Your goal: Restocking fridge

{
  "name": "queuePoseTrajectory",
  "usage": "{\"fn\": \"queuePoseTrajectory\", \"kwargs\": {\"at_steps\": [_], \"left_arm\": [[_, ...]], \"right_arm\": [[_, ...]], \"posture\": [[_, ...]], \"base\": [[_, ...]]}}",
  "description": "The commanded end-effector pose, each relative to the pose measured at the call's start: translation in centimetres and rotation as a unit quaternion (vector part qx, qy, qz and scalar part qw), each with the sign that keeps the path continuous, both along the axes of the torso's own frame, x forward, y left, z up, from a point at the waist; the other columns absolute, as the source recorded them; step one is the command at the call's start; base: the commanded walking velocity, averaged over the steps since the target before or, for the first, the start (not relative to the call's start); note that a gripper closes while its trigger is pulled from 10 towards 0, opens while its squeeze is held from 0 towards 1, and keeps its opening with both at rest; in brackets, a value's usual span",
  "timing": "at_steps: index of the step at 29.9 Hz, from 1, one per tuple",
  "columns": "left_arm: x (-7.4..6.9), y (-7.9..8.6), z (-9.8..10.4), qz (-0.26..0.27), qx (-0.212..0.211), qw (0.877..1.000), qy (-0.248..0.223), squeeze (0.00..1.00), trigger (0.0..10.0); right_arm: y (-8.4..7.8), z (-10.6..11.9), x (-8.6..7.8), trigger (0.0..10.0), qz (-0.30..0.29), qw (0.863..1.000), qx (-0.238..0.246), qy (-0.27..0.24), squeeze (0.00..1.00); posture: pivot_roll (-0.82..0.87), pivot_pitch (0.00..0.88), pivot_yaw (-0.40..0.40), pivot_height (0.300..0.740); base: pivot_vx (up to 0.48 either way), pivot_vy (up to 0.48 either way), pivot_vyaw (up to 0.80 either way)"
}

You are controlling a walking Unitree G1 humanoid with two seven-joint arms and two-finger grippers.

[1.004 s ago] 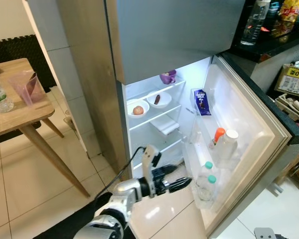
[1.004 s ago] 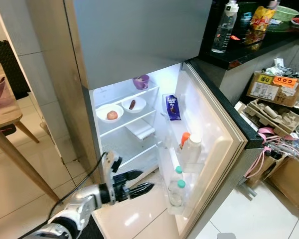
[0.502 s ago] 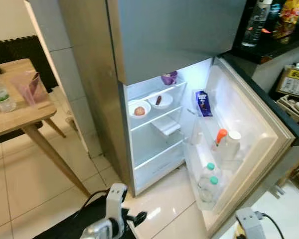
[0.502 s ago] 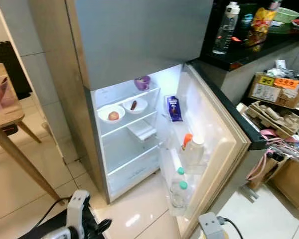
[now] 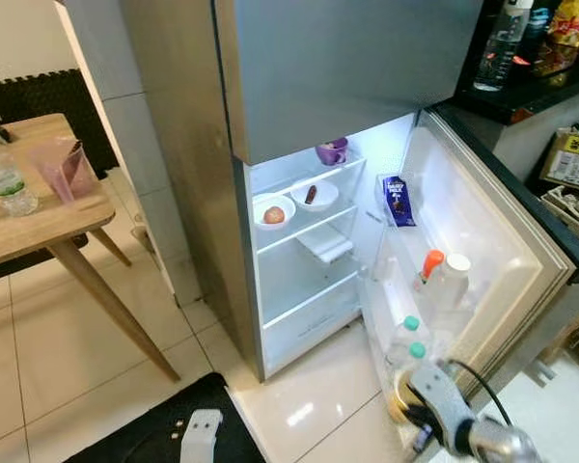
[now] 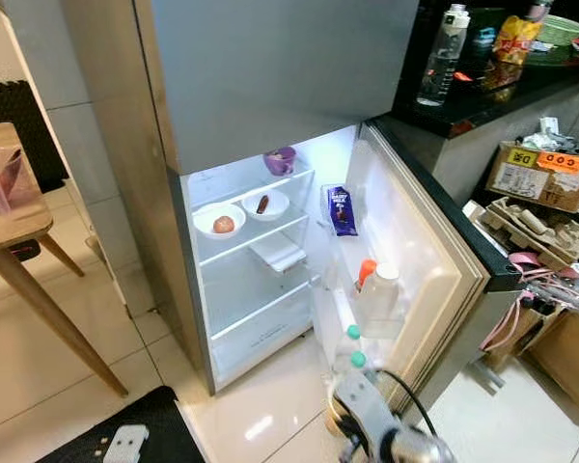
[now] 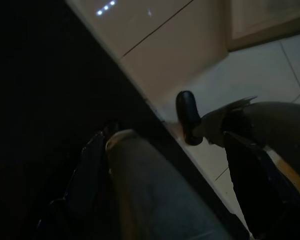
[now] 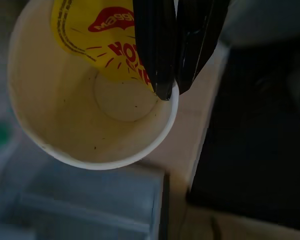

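While the right arm stands low in front of the open fridge door, these points are noted:

Held item: the right gripper [image 8: 170,75] pinches the rim of a noodle cup [image 8: 85,85] with a yellow Maggi wrapper in it, one finger inside the wall, one outside, fingers narrow.
Position: the cup [image 5: 401,397] hangs just beside the lower door rack [image 5: 405,371], close to the two green-capped bottles [image 5: 402,340].
Left gripper: hangs idle near the black floor mat [image 5: 164,429]; whether its fingers are apart cannot be told.
Risk, grip: a thin rim pinch lets the cup swing or slip; likely cause, a quick wrist turn.
Risk, collision: the cup may knock the bottles or catch the rack edge if brought in too low.
Risk, placement: a light cup may tip over on the upper shelf [image 5: 304,214] beside the bowls [image 5: 272,211].
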State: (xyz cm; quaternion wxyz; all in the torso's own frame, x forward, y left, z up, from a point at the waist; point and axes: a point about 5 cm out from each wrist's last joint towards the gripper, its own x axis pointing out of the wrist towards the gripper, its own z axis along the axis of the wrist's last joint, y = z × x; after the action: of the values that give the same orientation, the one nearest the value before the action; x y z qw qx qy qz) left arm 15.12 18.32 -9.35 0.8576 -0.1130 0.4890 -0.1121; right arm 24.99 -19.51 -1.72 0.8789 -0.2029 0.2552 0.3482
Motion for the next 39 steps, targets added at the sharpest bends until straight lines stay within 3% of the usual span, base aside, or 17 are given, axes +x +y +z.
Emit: {"fn": "queuePoseTrajectory", "kwargs": {"at_steps": [1,4,10,17,23,29,33,34,36,39], "left_arm": [[-0.7,0.0,-0.3,-0.002,0.008,1.0,0.016,0.0,10.0],[-1.1,-0.1,-0.5,-0.004,0.009,1.0,0.022,0.0,10.0],[-1.1,-0.3,-0.5,-0.005,0.002,1.0,0.026,0.0,10.0],[-1.1,-0.1,-0.5,-0.003,0.005,1.0,0.027,0.0,10.0],[-1.6,0.4,-0.6,0.002,0.015,0.999,0.035,0.0,10.0],[-2.0,0.3,-0.8,0.004,0.019,0.999,0.041,0.0,10.0],[-2.2,0.2,-0.9,0.005,0.021,0.999,0.045,0.0,10.0],[-2.2,0.2,-0.9,0.005,0.021,0.999,0.045,0.0,10.0],[-2.2,0.2,-0.9,0.004,0.023,0.999,0.045,0.0,10.0],[-2.2,0.3,-0.9,0.004,0.024,0.999,0.045,0.0,10.0]], "right_arm": [[1.1,1.0,1.1,10.0,0.033,0.999,-0.006,-0.032,0.0],[1.8,2.0,2.4,10.0,0.043,0.997,-0.016,-0.066,0.0],[1.9,4.6,5.6,10.0,-0.012,0.989,-0.06,-0.137,0.0],[0.7,5.6,6.7,10.0,-0.057,0.981,-0.086,-0.166,0.0],[-2.2,6.2,7.4,10.0,-0.156,0.961,-0.141,-0.179,0.0],[-3.8,6.7,7.6,10.0,-0.203,0.948,-0.157,-0.189,0.0],[-6.5,7.4,7.4,10.0,-0.267,0.926,-0.186,-0.195,0.0],[-6.5,7.4,7.4,10.0,-0.267,0.926,-0.186,-0.195,0.0],[-8.4,7.8,7.0,10.0,-0.3,0.91,-0.209,-0.195,0.0],[-9.5,7.9,6.6,10.0,-0.317,0.903,-0.221,-0.191,0.0]], "posture": [[-0.09,0.0,-0.027,0.74],[-0.09,0.0,-0.027,0.74],[-0.08,0.0,-0.027,0.74],[-0.08,0.0,-0.028,0.74],[-0.07,0.0,-0.029,0.74],[-0.08,0.0,-0.029,0.74],[-0.07,0.0,-0.03,0.74],[-0.07,0.0,-0.03,0.74],[-0.08,0.0,-0.028,0.74],[-0.08,0.0,-0.027,0.74]], "base": [[0.0,0.0,0.0],[0.0,0.0,0.0],[0.0,0.0,0.0],[0.0,0.0,0.0],[0.0,0.0,0.0],[0.0,0.0,0.0],[0.0,0.0,0.0],[0.0,0.0,0.0],[0.0,0.0,0.0],[0.0,0.0,0.0]]}}
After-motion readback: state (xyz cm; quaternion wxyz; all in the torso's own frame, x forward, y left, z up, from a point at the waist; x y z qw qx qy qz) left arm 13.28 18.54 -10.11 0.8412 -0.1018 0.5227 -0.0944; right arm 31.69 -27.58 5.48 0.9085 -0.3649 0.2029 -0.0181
